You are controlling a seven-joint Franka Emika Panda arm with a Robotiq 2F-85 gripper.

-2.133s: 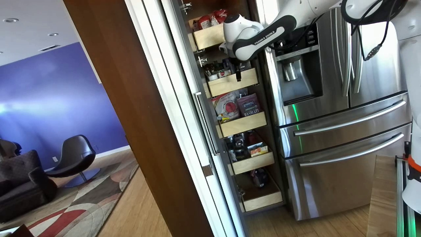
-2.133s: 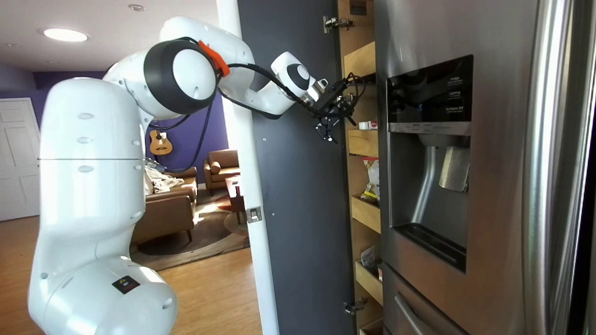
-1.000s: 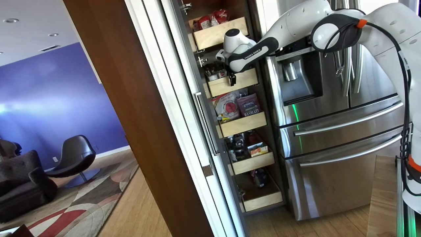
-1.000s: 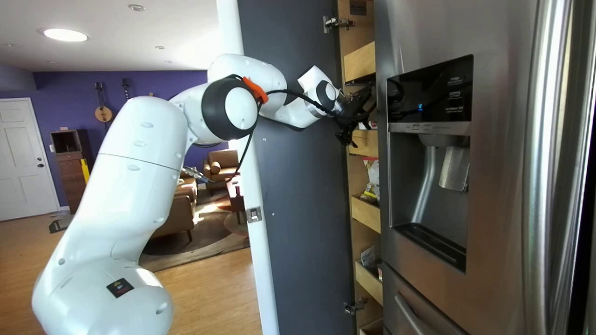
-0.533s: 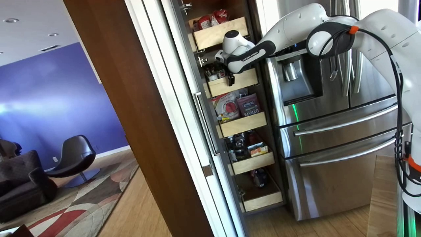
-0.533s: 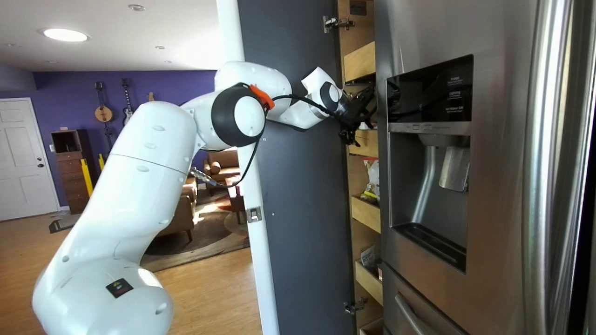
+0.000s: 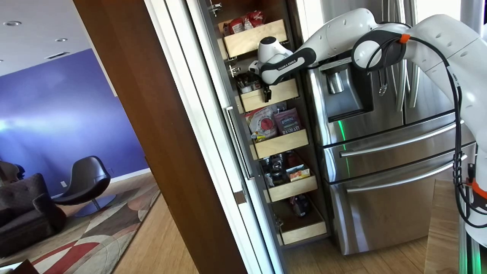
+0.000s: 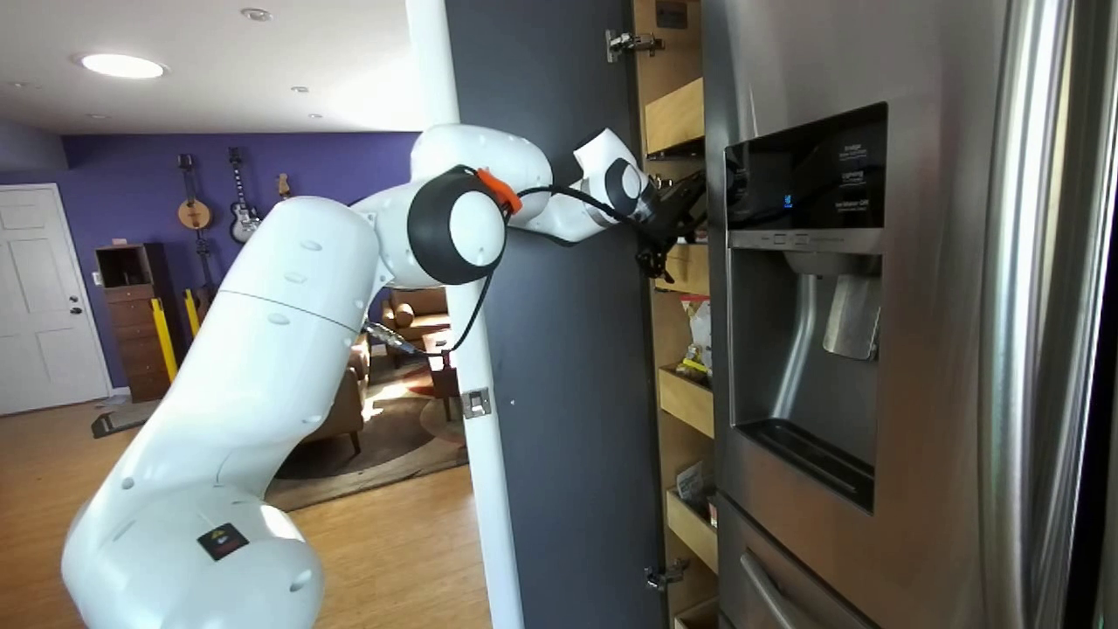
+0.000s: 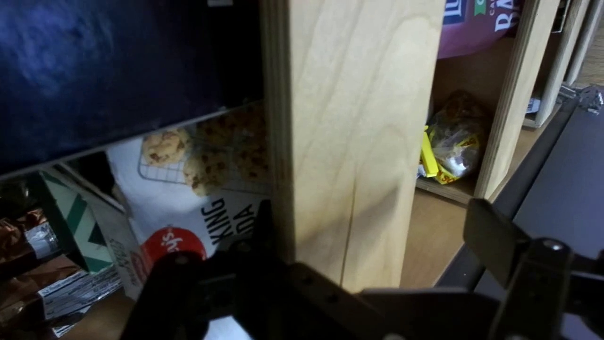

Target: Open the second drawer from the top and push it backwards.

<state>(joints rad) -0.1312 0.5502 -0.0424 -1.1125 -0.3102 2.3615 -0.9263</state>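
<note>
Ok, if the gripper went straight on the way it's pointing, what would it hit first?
Probably the second drawer's front panel: in the wrist view the open gripper appears astride it. Depth is unclear; the cookie-printed package inside might come first.

A fridge point(image 7: 384, 161), pantry drawers point(image 7: 281, 144) and lounge chair point(image 7: 88, 175) suggest a home kitchen.

The second drawer point(image 9: 349, 118) is pale wood with a streaked grain; my jaws are black. In my wrist view I see a white packet point(image 9: 177, 203) — patterned with brown cookies and a red disc — and a box point(image 9: 78, 222) striped in green. In both exterior views my arm point(image 8: 262, 367) is white, banded in black, with an orange strap point(image 8: 500, 190). In an exterior view I note a silvery refrigerator point(image 7: 380, 163) with a thin green streak, a violet wall point(image 7: 64, 118), and a rug point(image 7: 110, 220) patched in red, grey and beige.
</note>
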